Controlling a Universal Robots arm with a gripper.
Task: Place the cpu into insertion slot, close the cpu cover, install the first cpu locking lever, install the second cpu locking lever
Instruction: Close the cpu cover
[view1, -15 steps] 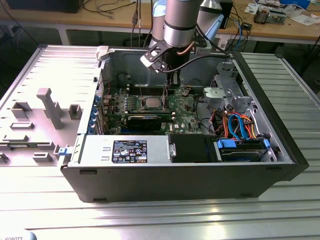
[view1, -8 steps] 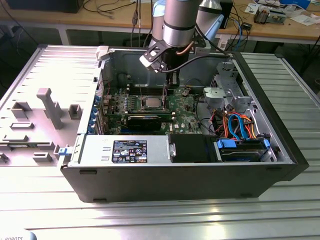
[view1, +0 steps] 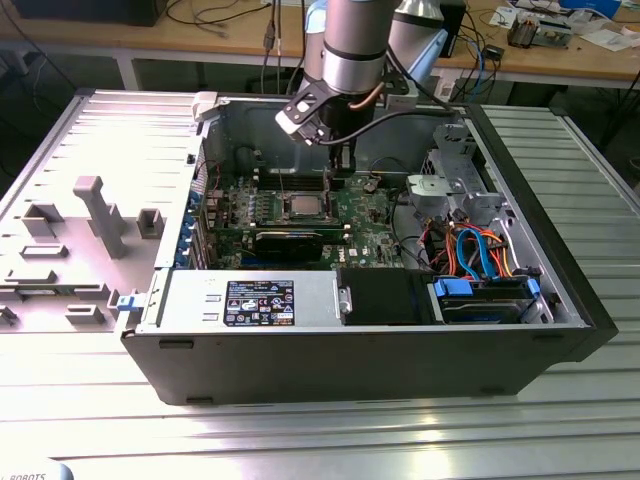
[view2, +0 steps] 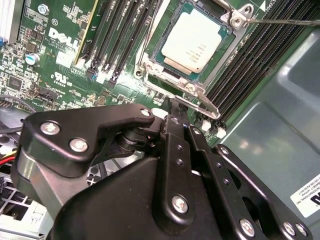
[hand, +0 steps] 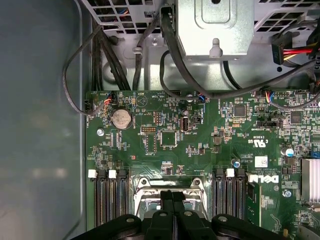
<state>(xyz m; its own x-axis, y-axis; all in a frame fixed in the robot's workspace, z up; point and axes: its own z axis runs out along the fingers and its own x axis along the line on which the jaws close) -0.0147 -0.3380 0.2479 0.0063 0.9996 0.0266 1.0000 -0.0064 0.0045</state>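
Second wrist view: the cpu sits in the insertion slot with the cpu cover open. The gripper, fingers pressed together and holding nothing, hovers just beside the raised cpu cover. Slipping off that cover could gouge the motherboard.

There is one computer case, one cpu, one insertion slot and one cpu cover. Also counted: two banks of memory slots, one coin battery and one expansion card.
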